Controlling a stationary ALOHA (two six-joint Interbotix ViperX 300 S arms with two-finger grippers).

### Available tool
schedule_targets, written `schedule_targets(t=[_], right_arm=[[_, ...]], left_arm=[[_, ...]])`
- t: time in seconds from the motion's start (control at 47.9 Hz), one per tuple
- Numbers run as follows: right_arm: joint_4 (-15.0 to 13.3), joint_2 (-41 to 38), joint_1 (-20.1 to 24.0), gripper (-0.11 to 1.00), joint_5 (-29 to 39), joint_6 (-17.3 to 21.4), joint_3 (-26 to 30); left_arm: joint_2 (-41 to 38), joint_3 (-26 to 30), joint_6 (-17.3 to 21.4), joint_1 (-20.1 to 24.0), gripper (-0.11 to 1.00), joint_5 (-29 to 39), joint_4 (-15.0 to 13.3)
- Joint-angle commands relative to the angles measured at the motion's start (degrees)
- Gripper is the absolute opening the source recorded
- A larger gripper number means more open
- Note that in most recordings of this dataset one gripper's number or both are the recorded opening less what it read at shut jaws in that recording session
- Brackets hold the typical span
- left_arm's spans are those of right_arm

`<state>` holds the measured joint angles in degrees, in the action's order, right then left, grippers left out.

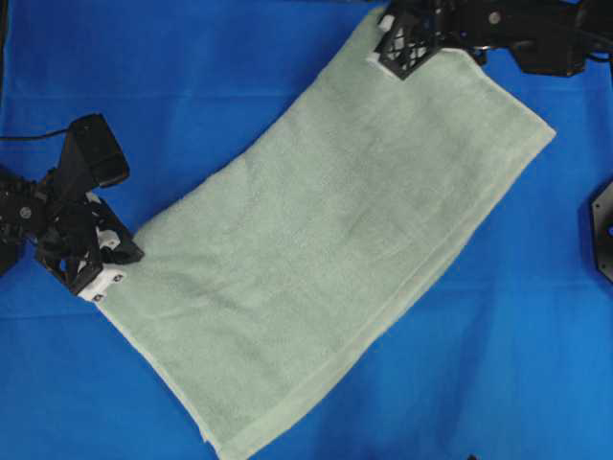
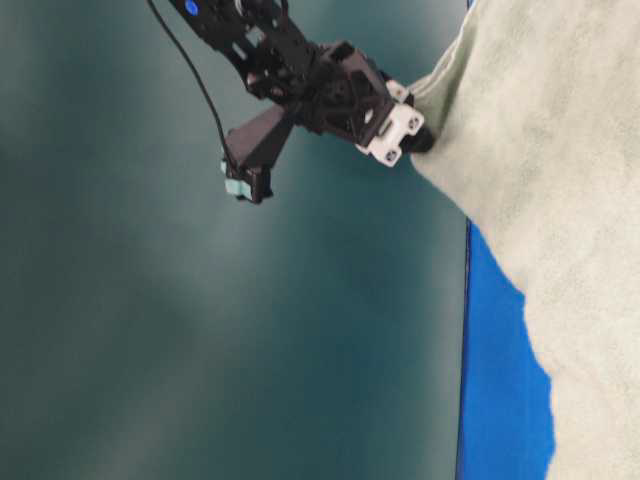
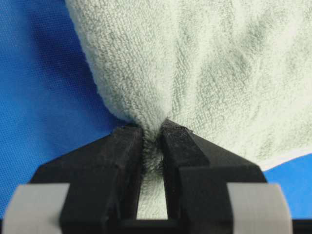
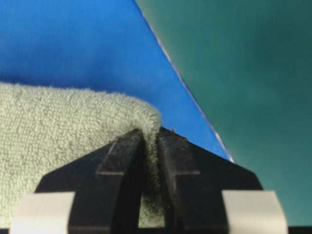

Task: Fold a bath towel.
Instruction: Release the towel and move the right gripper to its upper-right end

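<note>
My left gripper [image 1: 107, 278] pinching bath towel [image 1: 335, 249] corner, my right gripper [image 1: 388, 59] clamped on opposite corner, towel spread diagonally on blue cloth [image 1: 192, 86]

Your left gripper [image 1: 107, 278] sits low at the left, jaws pinched nearly together on a corner of the bath towel [image 1: 345, 240]. Your right gripper [image 1: 388, 59] reaches in at the top edge, clamped likewise on another corner.
</note>
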<state>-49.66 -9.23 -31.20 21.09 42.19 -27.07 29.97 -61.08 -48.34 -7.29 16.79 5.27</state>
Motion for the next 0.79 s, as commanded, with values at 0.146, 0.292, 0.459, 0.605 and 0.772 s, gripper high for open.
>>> schedule_targets(t=[0.146,0.292,0.459,0.605,0.772], right_arm=[[-0.4,0.8,-0.4,0.45,-0.4,-0.1,2.2],[0.0,4.6,0.0,0.69,4.1,0.1,0.2],[4.2,14.9,2.3,0.66,10.6,0.0,-6.7],[10.5,23.7,4.6,0.66,13.2,-0.2,-14.1],[14.1,30.7,4.7,0.66,13.3,-0.4,-20.8]], left_arm=[[0.5,0.4,1.9,0.2,0.48,0.2,0.4],[2.6,0.7,5.4,0.3,0.85,2.4,0.4],[8.4,1.8,9.8,2.9,0.86,8.6,0.4],[14.8,1.5,14.6,6.7,0.87,10.3,0.4],[20.9,1.0,20.6,9.8,0.87,10.3,0.4]])
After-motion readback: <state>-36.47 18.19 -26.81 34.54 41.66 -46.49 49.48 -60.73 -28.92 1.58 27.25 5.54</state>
